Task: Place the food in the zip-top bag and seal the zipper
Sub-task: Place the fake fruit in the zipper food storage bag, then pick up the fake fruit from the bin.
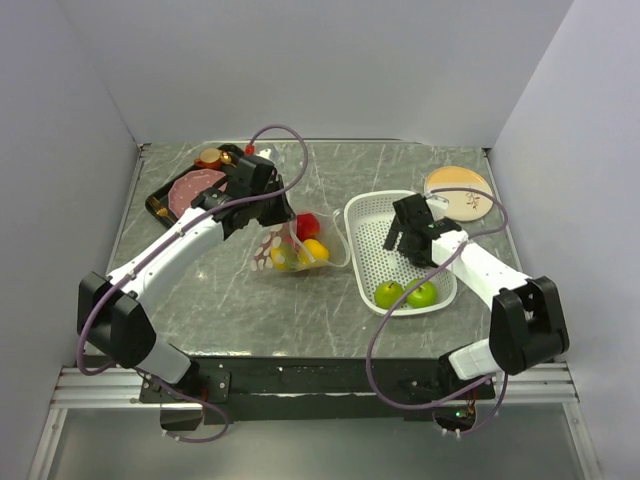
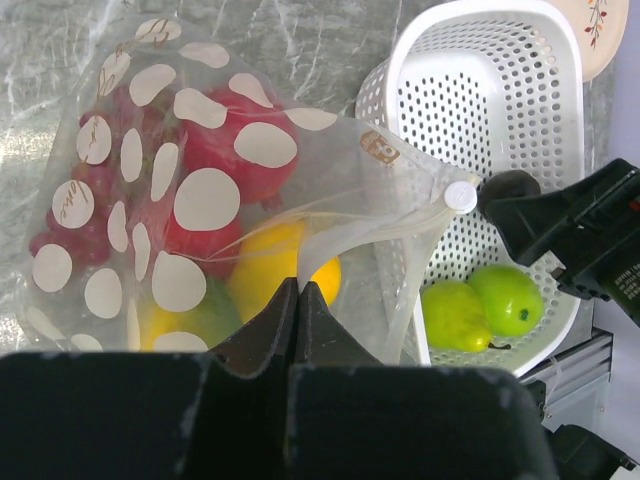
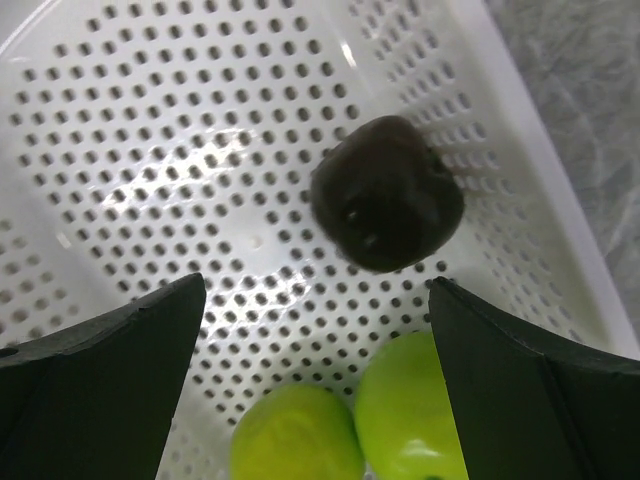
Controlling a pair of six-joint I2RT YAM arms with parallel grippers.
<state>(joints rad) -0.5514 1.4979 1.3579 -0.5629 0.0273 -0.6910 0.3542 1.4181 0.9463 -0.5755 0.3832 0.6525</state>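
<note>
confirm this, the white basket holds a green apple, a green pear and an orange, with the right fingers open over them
No. The right wrist view shows the third fruit in the basket is a dark plum, not an orange. The green apple and green pear are there, with the right fingers open over them.

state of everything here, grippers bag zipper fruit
zip-top bag: open, part filled
zipper: unsealed
left gripper: shut on the bag
right gripper: open above basket
plum: loose in basket
green apple and green pear: loose in basket
</note>
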